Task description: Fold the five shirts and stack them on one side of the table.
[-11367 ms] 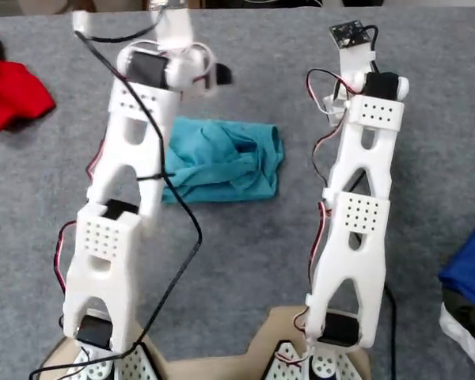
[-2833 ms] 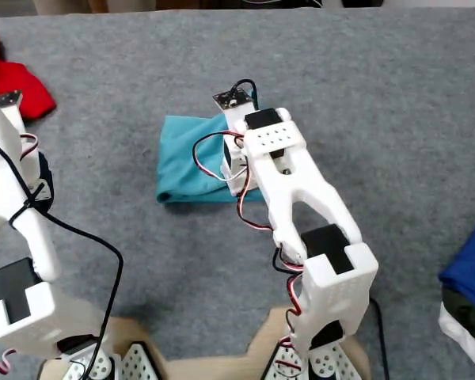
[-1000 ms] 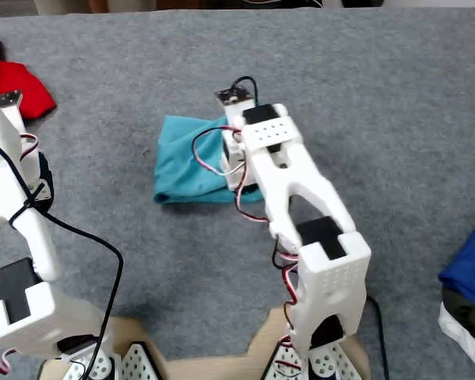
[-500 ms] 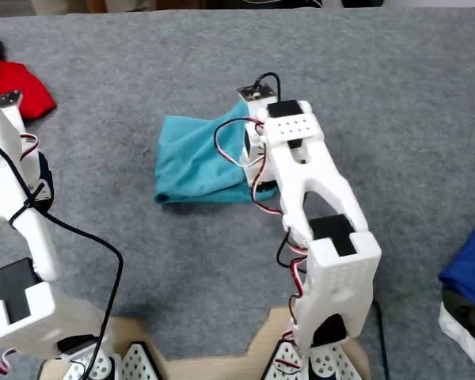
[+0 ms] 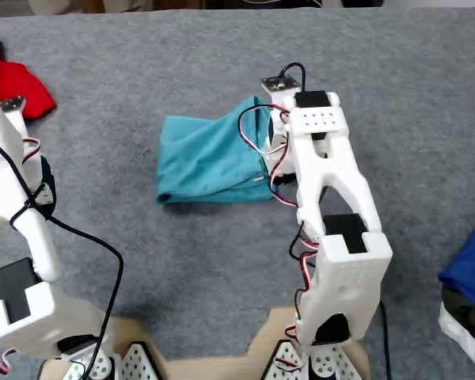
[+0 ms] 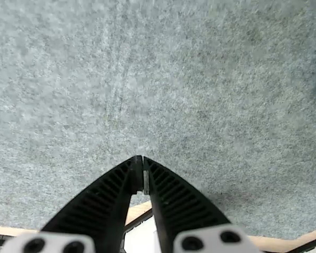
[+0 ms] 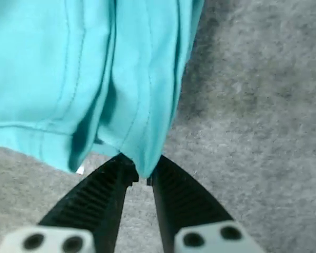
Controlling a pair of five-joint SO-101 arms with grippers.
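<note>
Just toward 11 o'clock from the middle of the table (image 5: 396, 95) lies the teal shirt (image 5: 210, 158), its 3 o'clock edge raised beneath the right arm in the high view. The right wrist view adds the right gripper (image 7: 142, 171) pinching a fold of that edge. At 9 o'clock the left gripper (image 6: 142, 167) hangs over bare felt, tips pressed together.

Likely a robotics lab: two white arms (image 5: 332, 182) at a grey felt-covered table (image 5: 427, 95).
</note>
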